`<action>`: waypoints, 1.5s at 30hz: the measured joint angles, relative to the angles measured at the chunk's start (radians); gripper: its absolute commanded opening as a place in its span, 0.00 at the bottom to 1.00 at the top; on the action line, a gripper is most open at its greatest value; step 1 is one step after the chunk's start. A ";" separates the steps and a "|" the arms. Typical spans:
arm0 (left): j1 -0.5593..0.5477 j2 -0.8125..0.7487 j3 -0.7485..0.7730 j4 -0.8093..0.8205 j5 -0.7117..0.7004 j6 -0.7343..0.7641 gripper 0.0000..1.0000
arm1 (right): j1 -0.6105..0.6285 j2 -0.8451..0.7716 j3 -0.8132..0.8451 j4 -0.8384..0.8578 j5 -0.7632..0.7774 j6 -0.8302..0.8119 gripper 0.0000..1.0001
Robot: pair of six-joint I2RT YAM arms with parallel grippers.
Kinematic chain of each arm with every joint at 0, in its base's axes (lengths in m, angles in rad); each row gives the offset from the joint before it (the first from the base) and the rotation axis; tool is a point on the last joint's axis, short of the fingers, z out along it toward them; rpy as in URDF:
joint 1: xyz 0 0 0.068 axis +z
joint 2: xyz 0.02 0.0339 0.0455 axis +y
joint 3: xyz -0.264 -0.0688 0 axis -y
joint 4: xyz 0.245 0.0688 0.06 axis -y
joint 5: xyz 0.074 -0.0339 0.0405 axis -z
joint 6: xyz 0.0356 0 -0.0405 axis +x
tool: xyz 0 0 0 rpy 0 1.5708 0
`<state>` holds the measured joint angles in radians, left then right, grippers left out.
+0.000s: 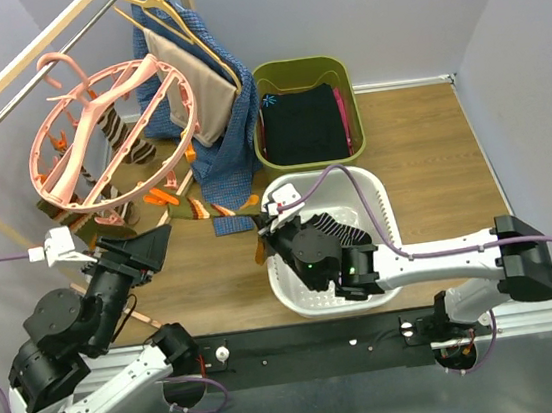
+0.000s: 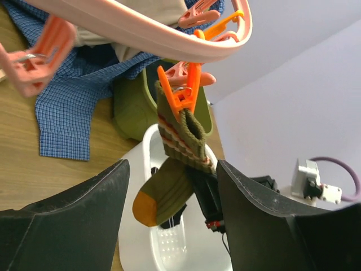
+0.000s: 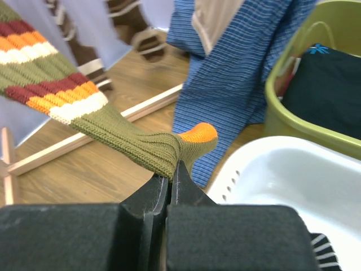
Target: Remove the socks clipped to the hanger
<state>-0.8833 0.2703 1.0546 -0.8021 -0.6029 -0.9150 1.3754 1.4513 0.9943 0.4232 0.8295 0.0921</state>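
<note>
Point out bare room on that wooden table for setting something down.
Bare wood: right of the white plastic basket and olive-green bin. Smaller patch left of the basket. Crowded beneath the pink round clip hanger: striped socks, blue checked shirt.

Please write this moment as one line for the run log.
right gripper: shut on olive sock near heel | left gripper: open, aimed at orange clip | olive sock: clipped to hanger

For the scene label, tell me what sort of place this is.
Probably a staged laundry corner: socks clipped to a pink ring hanger, a blue shirt hung beside it, a white basket and an olive bin.
</note>
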 measured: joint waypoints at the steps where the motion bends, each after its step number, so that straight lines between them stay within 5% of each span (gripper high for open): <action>1: 0.000 0.011 0.000 0.003 -0.008 -0.005 0.72 | 0.000 -0.010 -0.005 -0.008 0.007 -0.003 0.04; 45: 0.000 0.380 0.016 0.324 -0.254 0.071 0.69 | 0.000 -0.102 -0.032 -0.089 0.101 -0.032 0.04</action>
<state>-0.8829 0.6506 1.0702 -0.4778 -0.8566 -0.8436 1.3754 1.3491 0.9627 0.3340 0.9310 0.0605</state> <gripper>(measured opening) 0.727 0.054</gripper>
